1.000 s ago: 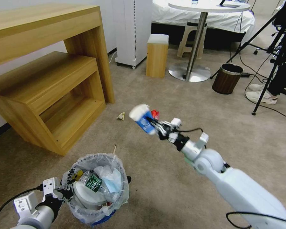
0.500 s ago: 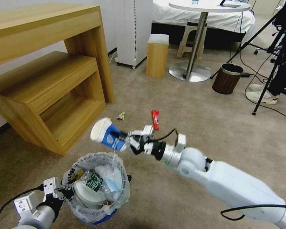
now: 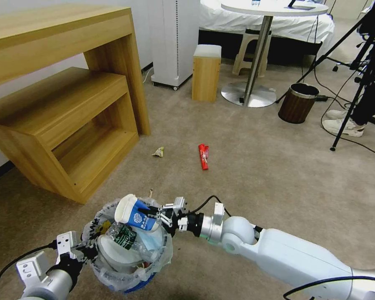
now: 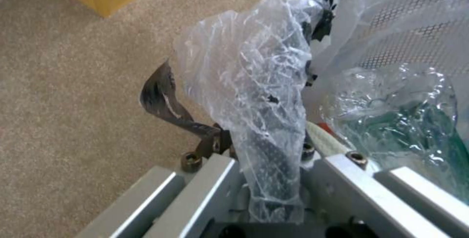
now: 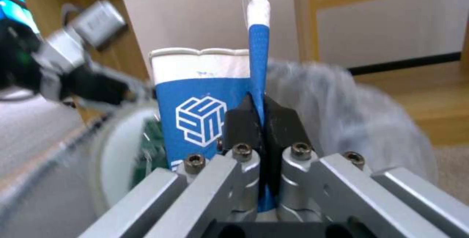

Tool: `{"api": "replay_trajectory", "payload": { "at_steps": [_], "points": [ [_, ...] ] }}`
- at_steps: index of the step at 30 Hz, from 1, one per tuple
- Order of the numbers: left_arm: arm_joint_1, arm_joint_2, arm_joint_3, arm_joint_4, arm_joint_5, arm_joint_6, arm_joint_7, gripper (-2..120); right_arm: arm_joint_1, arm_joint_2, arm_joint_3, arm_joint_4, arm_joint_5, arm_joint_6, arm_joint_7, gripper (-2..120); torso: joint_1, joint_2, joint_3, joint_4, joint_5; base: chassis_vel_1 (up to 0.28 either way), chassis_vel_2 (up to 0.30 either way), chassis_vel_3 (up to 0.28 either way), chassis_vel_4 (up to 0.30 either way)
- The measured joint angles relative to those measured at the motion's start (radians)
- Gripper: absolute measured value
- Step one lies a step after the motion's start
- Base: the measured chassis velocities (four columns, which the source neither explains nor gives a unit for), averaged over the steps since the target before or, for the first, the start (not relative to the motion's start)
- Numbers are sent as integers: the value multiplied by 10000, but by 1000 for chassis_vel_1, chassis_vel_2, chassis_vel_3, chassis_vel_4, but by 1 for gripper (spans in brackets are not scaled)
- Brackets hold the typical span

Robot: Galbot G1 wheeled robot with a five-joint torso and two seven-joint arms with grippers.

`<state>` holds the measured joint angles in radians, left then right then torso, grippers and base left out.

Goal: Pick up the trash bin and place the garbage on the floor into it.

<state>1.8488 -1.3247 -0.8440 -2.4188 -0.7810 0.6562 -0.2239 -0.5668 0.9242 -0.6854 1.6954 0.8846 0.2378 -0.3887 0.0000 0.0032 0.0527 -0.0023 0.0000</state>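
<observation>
While we read the head view from its left edge to its right, each line names one thing.

Desk: we see a wooden desk [image 3: 58, 96] filling the upper left of the frame, standing on the floor [image 3: 254, 175], a beige carpet.

Left gripper: our left gripper [image 3: 77, 253] sits at the lower left corner; its fingers are clamped on the rim of the trash bin, and in the left wrist view the left gripper [image 4: 273, 146] pinches the mesh wall and crinkled bag between them.

Trash bin: we find the trash bin [image 3: 96, 273] at lower left, just right of that gripper, a blue bin lined with a translucent bag; inside lie a white slipper [image 3: 112, 254], a green-label bottle [image 3: 123, 236] and a blue mask [image 3: 151, 241].

Paper cup: the blue-white paper cup [image 3: 133, 213] lies tilted over the far rim of the bin, white mouth toward the left of the frame.

Right gripper: our right gripper [image 3: 159, 216] is at lower centre, its arm running in from the lower right; the jaws are narrow, pinching the cup's wall, as the right wrist view shows with the right gripper [image 5: 263, 120] closed on the paper cup [image 5: 200, 102].

Crumpled scrap: a small crumpled scrap [image 3: 158, 152] lies on the carpet at centre, well apart from the bin.

Red packet: a red packet [image 3: 203, 156] lies just right of the scrap.

Brown bin: a dark brown bin [image 3: 298, 103] stands at upper right.
</observation>
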Motion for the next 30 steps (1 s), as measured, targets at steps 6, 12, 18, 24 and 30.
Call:
{"api": "replay_trajectory", "payload": {
  "at_steps": [6, 12, 18, 24, 30],
  "points": [
    [87, 29, -60, -114, -32, 14, -7, 1, -89, 52, 16, -226, -350, 84, 93, 0, 0, 0, 0, 0, 0, 0, 0, 0, 0],
    [97, 39, -85, -134, -51, 14, -1, 1, -90, -49, 360, -15, -355, 86, 148, 23, 0, 0, 0, 0, 0, 0, 0, 0, 0],
    [93, 47, -110, -142, -60, 15, -3, 1, -106, -59, 545, 100, -345, 111, 106, 41, 0, 0, 0, 0, 0, 0, 0, 0, 0],
    [95, 22, -119, -114, -57, 17, -4, 1, -291, 54, 1030, 470, -332, 223, 573, 65, 0, 0, 0, 0, 1, 0, 0, 0, 0],
    [102, 118, -193, -30, -59, 23, -14, 1, -531, 109, 2465, 1022, 182, 197, 1172, 85, 0, 0, 0, 2, 0, 0, 0, 0, 0]
  ]
}}
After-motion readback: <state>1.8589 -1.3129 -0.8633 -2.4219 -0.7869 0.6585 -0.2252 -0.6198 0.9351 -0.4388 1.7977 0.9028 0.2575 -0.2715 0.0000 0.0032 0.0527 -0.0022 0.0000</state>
